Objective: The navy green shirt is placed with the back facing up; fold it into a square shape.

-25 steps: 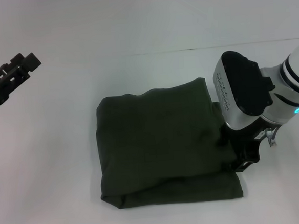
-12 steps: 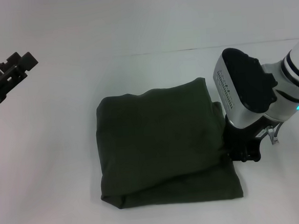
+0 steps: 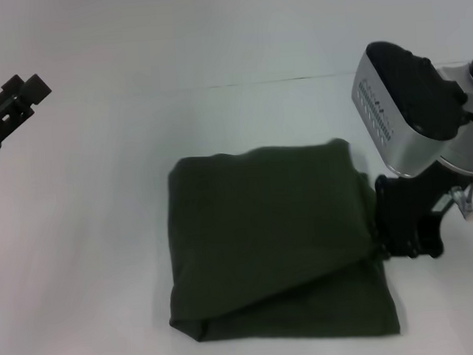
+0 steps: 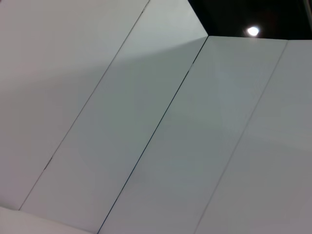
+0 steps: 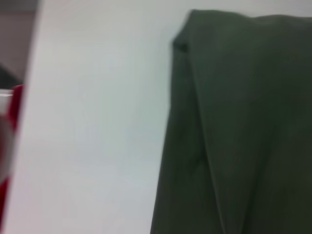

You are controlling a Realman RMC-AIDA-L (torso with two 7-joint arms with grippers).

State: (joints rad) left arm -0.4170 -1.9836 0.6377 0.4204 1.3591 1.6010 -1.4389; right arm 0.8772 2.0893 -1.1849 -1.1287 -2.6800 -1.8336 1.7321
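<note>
The right arm's wrist housing is silver-grey with a black rounded cap and a ribbed vent strip along one edge; a black bracket hangs beneath it. The left gripper is matte black, blocky and notched

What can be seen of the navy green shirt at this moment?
The navy green shirt is plain dark olive, of soft matte fabric, with no print. It lies flat on the white table, folded into a roughly square bundle, an upper layer slanting over a lower one near its front edge. The right gripper is at its right edge; whether they touch is unclear.
</note>
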